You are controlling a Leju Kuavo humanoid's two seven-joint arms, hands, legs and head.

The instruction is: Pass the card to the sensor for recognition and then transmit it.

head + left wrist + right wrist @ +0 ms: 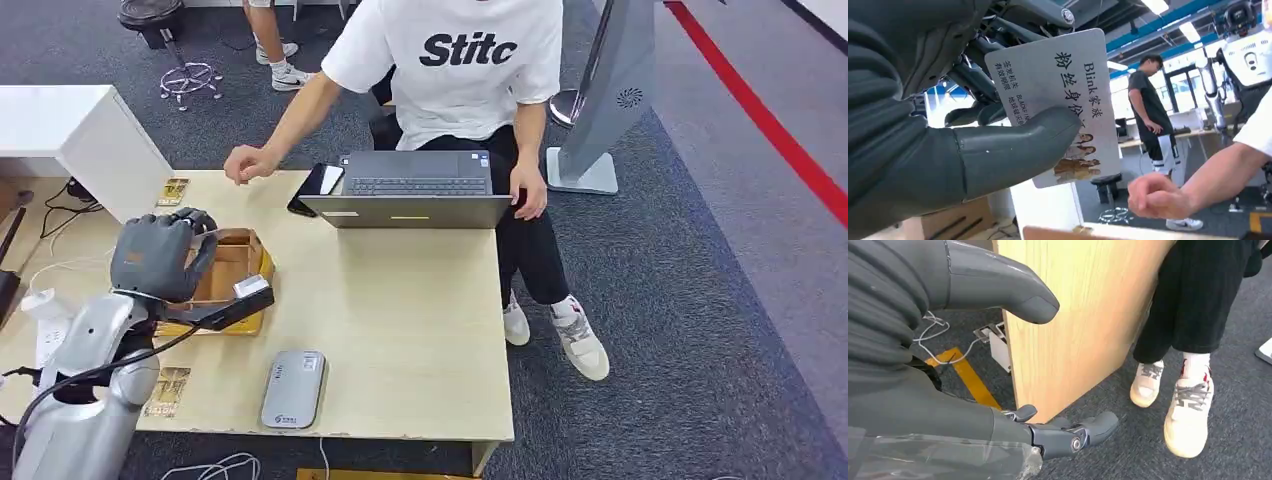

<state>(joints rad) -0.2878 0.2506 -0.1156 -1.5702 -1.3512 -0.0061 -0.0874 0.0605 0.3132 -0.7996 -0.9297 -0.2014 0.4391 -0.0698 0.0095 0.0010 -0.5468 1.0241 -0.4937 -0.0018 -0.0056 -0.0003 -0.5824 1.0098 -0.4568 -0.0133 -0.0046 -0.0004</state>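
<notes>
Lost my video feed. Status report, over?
Left hand holds card above cardboard box. Right hand open, beside table. Sensor unobstructed; person's fist above table.

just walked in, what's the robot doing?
The left hand holds a printed card pinched under its thumb, raised above the cardboard box. The grey card reader lies on the table's near edge, not yet reached. The right hand hangs open beside the table. A seated person works a laptop.
</notes>
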